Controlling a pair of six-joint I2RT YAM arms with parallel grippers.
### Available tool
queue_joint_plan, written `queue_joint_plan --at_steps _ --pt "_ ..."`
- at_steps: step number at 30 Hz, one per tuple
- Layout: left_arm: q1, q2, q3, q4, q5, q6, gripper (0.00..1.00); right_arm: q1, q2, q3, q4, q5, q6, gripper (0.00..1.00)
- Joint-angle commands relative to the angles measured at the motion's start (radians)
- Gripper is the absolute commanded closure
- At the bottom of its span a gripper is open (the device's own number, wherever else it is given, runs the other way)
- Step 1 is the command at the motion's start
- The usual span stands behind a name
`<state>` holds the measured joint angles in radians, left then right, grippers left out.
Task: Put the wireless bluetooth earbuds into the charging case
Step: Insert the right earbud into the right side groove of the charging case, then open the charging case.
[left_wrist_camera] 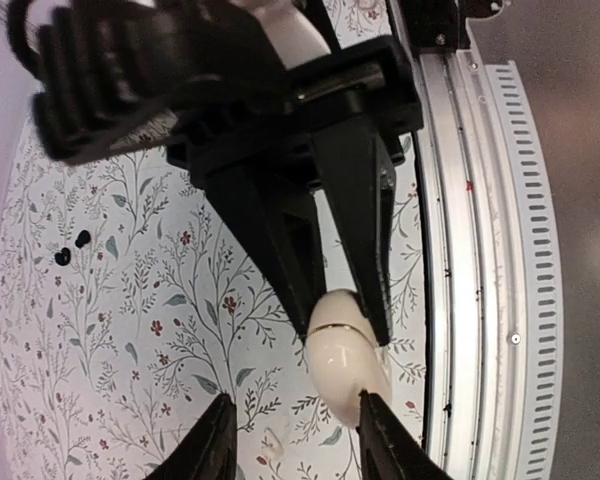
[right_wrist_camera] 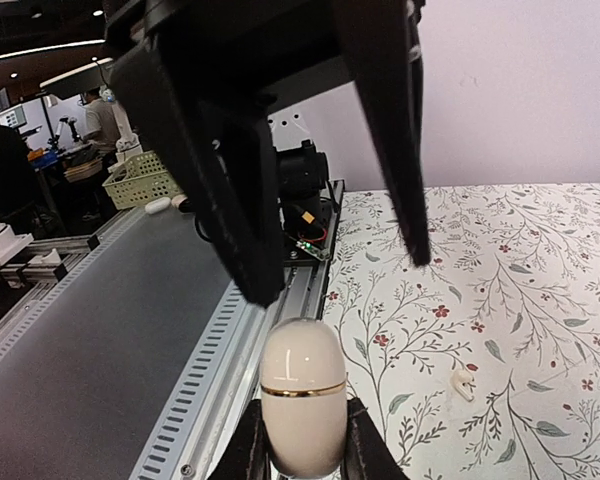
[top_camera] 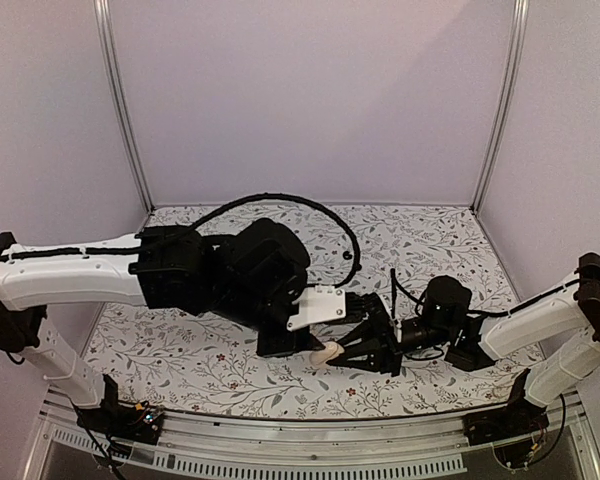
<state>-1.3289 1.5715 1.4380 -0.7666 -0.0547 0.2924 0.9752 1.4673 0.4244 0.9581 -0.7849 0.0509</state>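
Observation:
My right gripper [right_wrist_camera: 302, 440] is shut on the lower half of a cream oval charging case [right_wrist_camera: 301, 385] with a gold band. The case is closed and held well above the table near its front edge [top_camera: 328, 351]. My left gripper [left_wrist_camera: 295, 432] stands open around the case's free end. One of its fingers [left_wrist_camera: 380, 440] lies against the case [left_wrist_camera: 342, 350] and the other stands well clear. Two tiny black earbuds [left_wrist_camera: 72, 248] lie side by side on the flowered cloth, far from both grippers.
A small white piece [right_wrist_camera: 463, 383] lies on the cloth [top_camera: 430, 235] close to the case. The metal front rail [left_wrist_camera: 480, 250] runs right beside the grippers. A black cable [top_camera: 310, 205] loops over the back of the table.

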Motion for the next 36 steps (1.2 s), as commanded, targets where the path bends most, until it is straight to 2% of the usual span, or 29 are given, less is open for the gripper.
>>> queue_joint_plan --at_steps 1,9,14,21,30,36 --pt "0.004 -0.118 -0.012 0.074 -0.014 0.021 0.58 0.015 -0.013 -0.013 0.056 -0.038 0.001 1.0" --pt "0.071 -0.284 -0.2 0.229 0.029 -0.11 0.54 0.0 -0.008 -0.019 0.118 -0.015 0.069 1.0" --pt "0.077 -0.296 -0.317 0.333 -0.004 -0.24 0.48 -0.012 -0.044 -0.031 0.124 0.053 0.132 1.0" --pt "0.072 -0.215 -0.328 0.457 0.047 -0.291 0.39 -0.012 -0.075 -0.019 0.07 0.085 0.133 1.0" --pt "0.073 -0.171 -0.319 0.484 0.12 -0.276 0.39 -0.01 -0.085 -0.009 0.032 0.099 0.117 1.0" --pt "0.075 -0.143 -0.31 0.456 0.087 -0.277 0.4 -0.01 -0.094 -0.009 0.031 0.105 0.115 1.0"
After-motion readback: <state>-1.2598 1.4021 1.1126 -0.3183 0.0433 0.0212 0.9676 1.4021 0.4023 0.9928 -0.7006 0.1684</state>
